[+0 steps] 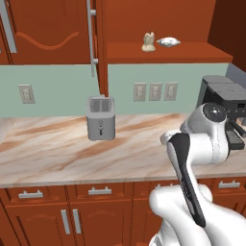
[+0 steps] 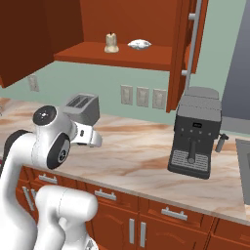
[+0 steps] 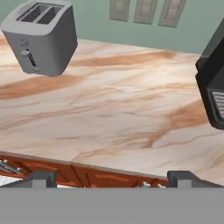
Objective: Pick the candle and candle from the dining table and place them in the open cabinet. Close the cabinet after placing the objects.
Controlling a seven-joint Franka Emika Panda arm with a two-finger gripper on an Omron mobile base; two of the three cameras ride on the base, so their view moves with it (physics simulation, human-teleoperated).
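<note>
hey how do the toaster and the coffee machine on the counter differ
The toaster is light grey and squat, with two slots on top; the coffee machine is dark, near black, and taller, with a drip tray at its base. The toaster stands left of the open cabinet, the coffee machine to its right. Both sit upright on the marble counter.

A grey toaster [image 1: 101,118] and a dark coffee machine [image 2: 195,133] stand well apart on the marble counter [image 1: 57,153].

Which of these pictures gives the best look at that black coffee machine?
The right base view: the coffee machine stands whole on the marble counter, front panel and drip tray facing the camera. In the left base view the arm hides much of it; the hand view catches just its dark edge.
</note>
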